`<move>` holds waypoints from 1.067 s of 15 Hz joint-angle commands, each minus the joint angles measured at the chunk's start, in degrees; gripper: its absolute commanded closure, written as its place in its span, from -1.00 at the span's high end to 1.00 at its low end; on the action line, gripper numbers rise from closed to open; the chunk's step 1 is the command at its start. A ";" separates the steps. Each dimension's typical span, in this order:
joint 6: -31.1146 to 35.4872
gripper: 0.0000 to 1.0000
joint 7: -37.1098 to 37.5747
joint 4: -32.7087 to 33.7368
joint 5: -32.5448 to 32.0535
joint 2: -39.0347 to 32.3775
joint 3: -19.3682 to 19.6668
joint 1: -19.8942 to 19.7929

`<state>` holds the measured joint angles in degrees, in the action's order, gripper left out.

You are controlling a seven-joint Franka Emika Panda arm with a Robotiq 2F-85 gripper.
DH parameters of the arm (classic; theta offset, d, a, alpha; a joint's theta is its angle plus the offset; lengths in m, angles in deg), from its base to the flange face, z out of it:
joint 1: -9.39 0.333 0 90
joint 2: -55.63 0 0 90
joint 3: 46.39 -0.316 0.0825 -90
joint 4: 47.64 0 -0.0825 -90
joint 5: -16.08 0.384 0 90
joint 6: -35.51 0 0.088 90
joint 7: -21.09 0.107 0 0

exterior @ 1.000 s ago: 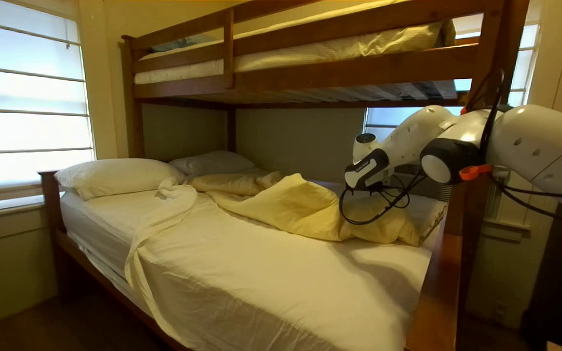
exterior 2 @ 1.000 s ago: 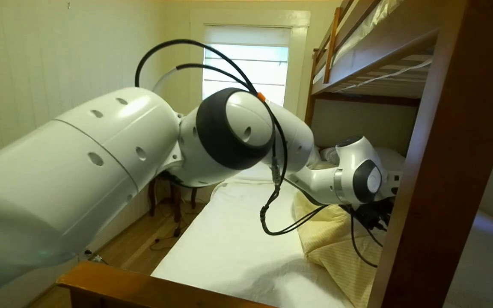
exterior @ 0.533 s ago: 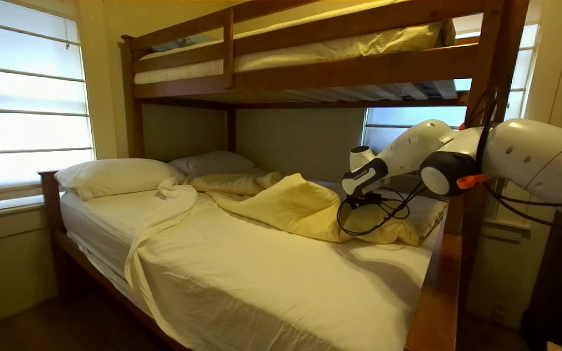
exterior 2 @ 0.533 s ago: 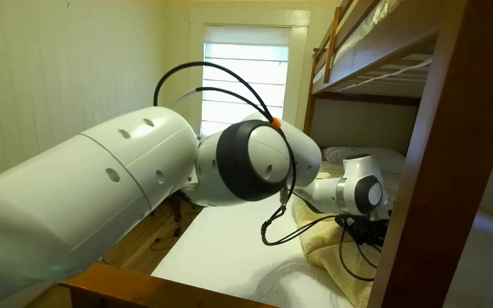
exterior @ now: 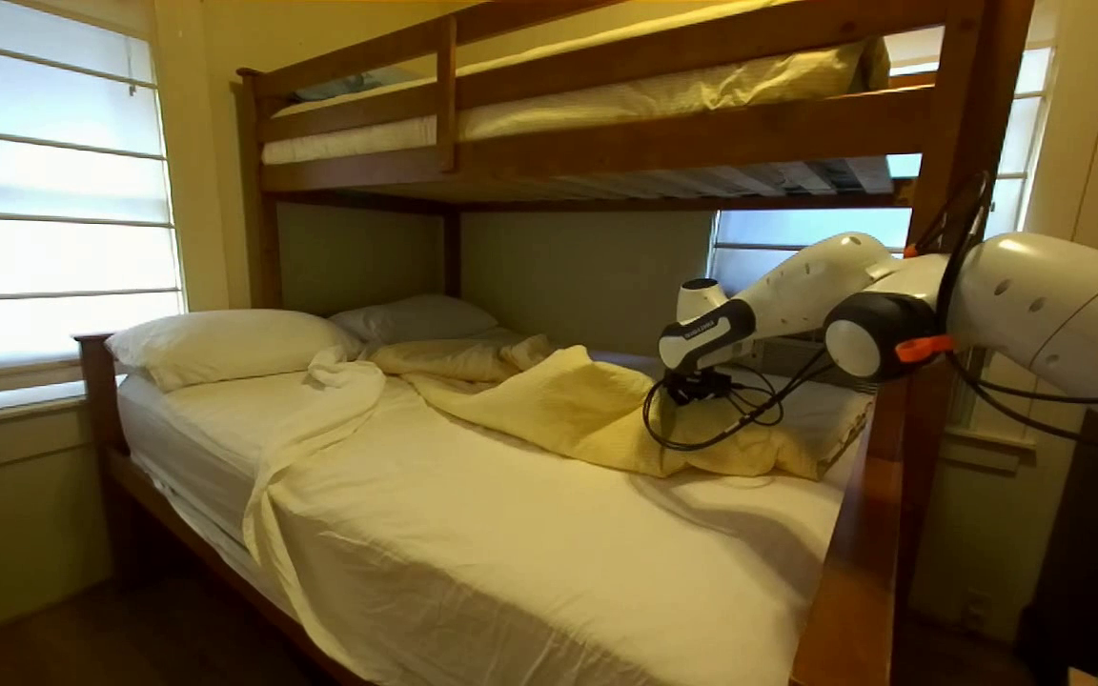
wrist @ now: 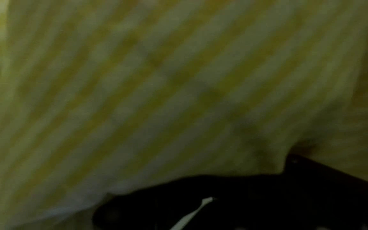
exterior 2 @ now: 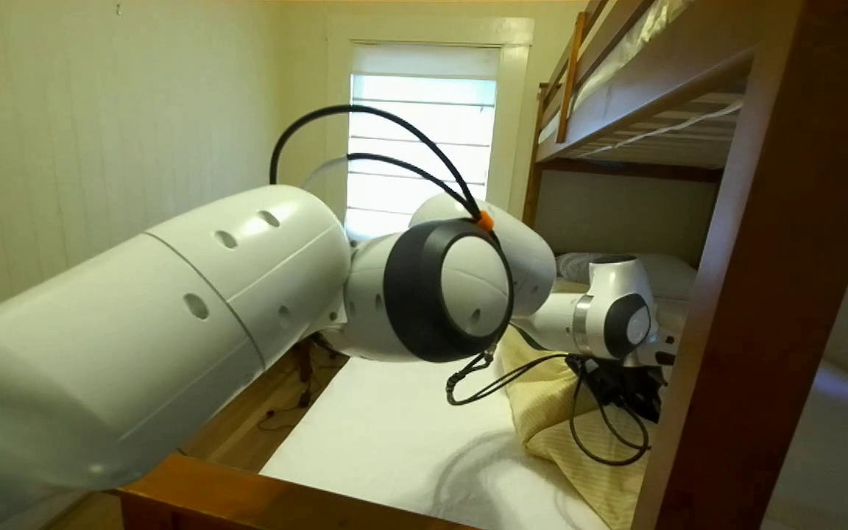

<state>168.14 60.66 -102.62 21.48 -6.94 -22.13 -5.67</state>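
- One wooden bunk bed stands in both exterior views;
- a white sheet covers its lower bunk;
- my white robot arm reaches in above this sheet;
- the yellow striped blanket lies bunched upon the sheet, below my gripper; in the wrist view it fills most of my sight;
- two pillows rest well apart from the gripper;
- the gripper has its jaws together and touches the blanket; whether some fold is pinched between them, I cannot tell.

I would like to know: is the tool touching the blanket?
Touching. In the wrist view, the blanket creases up against the black tool, with no gap showing.
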 commanded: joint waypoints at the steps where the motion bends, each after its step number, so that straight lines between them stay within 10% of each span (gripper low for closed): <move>1: -2.56 -0.98 -4.05 -1.92 2.86 3.60 -5.30 0.48; 7: -4.77 -0.98 -13.49 -12.38 5.74 13.75 -14.50 0.22; 16: -16.16 -0.98 -21.40 -35.01 1.75 29.13 -12.03 0.58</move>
<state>155.10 42.20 -126.56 24.10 14.70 -34.26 -5.33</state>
